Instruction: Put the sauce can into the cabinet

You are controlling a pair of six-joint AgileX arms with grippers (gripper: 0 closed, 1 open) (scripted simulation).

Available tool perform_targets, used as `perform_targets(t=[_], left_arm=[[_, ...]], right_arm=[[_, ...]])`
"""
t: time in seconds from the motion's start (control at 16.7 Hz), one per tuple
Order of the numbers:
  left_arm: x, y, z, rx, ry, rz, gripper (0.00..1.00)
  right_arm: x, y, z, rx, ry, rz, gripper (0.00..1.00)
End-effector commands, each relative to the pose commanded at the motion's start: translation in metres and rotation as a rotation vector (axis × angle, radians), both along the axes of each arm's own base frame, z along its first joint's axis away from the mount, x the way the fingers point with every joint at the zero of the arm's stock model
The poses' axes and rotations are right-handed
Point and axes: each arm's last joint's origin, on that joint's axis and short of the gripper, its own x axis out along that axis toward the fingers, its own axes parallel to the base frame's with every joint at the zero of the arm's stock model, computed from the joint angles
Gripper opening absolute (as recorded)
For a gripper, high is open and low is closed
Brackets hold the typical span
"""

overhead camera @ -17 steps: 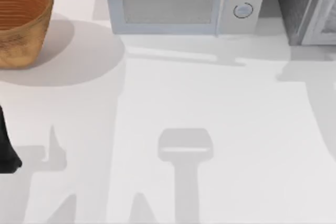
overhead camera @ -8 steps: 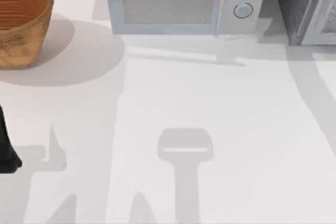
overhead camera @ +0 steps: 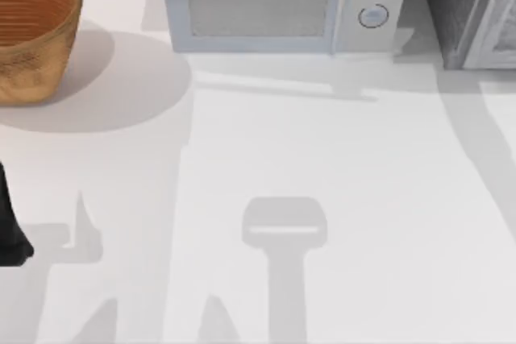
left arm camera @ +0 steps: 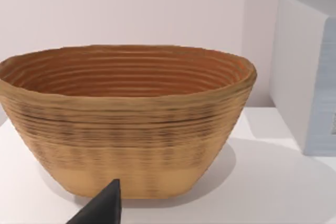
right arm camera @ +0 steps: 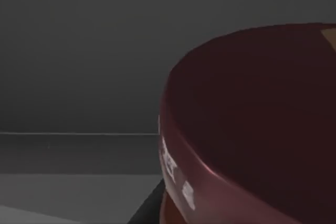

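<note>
The sauce can (right arm camera: 252, 129) sits close before the right wrist camera, its dark maroon lid a smooth, glossy disc with a rounded rim that catches a thin highlight; small pale lettering runs along the edge of the lid. Behind it lies a flat, dim grey surface with a thin horizontal seam. A dark sliver of the right tool (right arm camera: 149, 203) shows beside the can's edge, but whether it is clamped on the can or spread wide cannot be told.

From above, the cabinet (overhead camera: 468, 10) stands at the far right corner of the bench (overhead camera: 339, 167), a boxy mass of dark speckled grey with a lighter grey framed panel. Just beside it, to its left, is the microwave (overhead camera: 274, 6), pale and smooth with a fine mesh window and two round knobs. The basket (overhead camera: 32, 34), at the far left, is a woven oval bowl of ribbed tan-orange coils, flaring toward its rim.

The left arm (overhead camera: 10, 223) is parked at the bench's left edge, a matte black shape. In the left wrist view a black pointed tip of the left tool (left arm camera: 100, 208) shows in front of the basket; whether it is open or closed I cannot tell.
</note>
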Motion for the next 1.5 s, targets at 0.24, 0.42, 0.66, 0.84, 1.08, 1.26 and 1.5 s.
perform_targets(t=[0.24, 0.42, 0.66, 0.84, 1.08, 1.26, 1.5], left_arm=[[0.000, 0.000, 0.000, 0.000, 0.000, 0.000, 1.00], [0.000, 0.000, 0.000, 0.000, 0.000, 0.000, 1.00], [0.000, 0.000, 0.000, 0.000, 0.000, 0.000, 1.00], [0.000, 0.000, 0.000, 0.000, 0.000, 0.000, 1.00], [0.000, 0.000, 0.000, 0.000, 0.000, 0.000, 1.00], [0.000, 0.000, 0.000, 0.000, 0.000, 0.000, 1.00], [0.000, 0.000, 0.000, 0.000, 0.000, 0.000, 1.00]], right_arm=[[0.029, 0.001, 0.006, 0.006, -0.019, 0.008, 0.00], [0.082, 0.004, 0.000, 0.005, -0.006, 0.003, 0.00], [0.139, 0.002, -0.017, 0.002, 0.003, -0.003, 0.00], [0.149, -0.002, -0.020, -0.001, 0.001, -0.002, 0.00], [0.149, -0.002, -0.020, -0.001, 0.001, -0.002, 0.08], [0.149, -0.002, -0.020, -0.001, 0.001, -0.002, 0.30], [0.149, -0.002, -0.020, -0.001, 0.001, -0.002, 0.60]])
